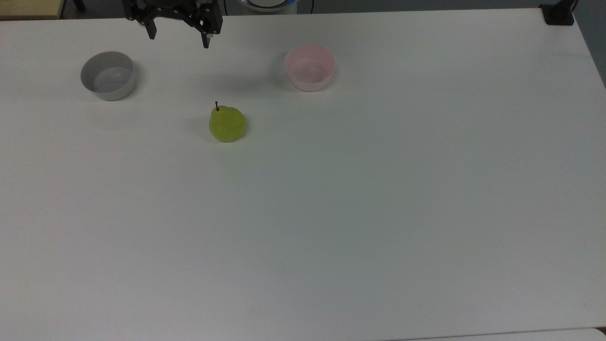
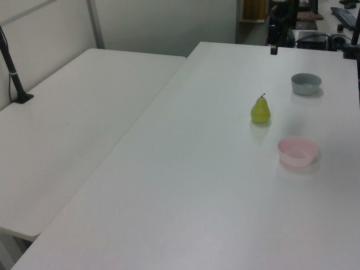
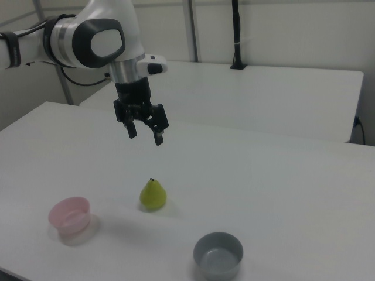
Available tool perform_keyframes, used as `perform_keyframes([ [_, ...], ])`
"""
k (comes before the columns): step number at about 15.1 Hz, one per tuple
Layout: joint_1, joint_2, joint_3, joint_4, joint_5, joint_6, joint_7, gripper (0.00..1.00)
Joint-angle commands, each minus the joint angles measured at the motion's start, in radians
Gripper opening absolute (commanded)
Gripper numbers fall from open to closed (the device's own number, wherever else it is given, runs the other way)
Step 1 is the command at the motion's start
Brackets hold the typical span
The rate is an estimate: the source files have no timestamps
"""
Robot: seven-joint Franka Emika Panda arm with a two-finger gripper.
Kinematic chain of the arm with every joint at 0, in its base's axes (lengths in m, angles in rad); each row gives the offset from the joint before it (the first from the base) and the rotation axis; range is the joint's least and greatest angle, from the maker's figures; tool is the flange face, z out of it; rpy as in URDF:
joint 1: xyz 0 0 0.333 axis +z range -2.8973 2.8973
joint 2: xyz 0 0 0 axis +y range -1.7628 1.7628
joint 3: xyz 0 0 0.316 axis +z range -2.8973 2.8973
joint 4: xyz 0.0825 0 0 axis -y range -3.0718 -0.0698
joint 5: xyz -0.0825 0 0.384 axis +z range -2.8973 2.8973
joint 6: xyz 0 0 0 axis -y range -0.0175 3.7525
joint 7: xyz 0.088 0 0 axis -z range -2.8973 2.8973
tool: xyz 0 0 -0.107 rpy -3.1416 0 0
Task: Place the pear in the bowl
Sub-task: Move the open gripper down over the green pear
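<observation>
The yellow-green pear [image 1: 227,124] stands upright on the white table, its dark stem up; it also appears as the pear [image 2: 260,109] and the pear [image 3: 153,194]. The pale pink bowl [image 1: 310,67] sits empty to the top view's right of the pear, seen again as the bowl [image 2: 297,151] and the bowl [image 3: 70,215]. My gripper [image 1: 179,41] hangs open and empty in the air near the table's far edge, well above and apart from the pear; in the right view the gripper [image 3: 145,134] is above the pear.
A grey bowl [image 1: 108,76] of like size stands empty at the top view's left, also the grey bowl [image 3: 218,255]. A second white table [image 2: 73,112] adjoins this one. A black post base [image 1: 558,14] sits at the far right corner.
</observation>
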Motion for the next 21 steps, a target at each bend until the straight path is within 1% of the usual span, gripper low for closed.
perform_keyframes([
  [1,0.023,0.005,-0.024,0.01,0.005,0.002,-0.001,1.0],
  [9,0.017,0.013,-0.024,0.011,0.006,0.003,-0.003,1.0],
  [13,0.011,0.028,-0.024,0.013,0.014,0.036,-0.007,1.0],
  [17,0.02,0.051,-0.014,0.011,-0.006,0.036,-0.053,1.0],
  [18,0.02,0.054,-0.011,0.01,-0.008,0.04,-0.082,1.0],
  [19,0.023,0.066,-0.011,-0.002,-0.005,0.081,-0.125,1.0],
  [21,0.031,0.103,-0.01,-0.018,-0.006,0.127,-0.133,1.0],
])
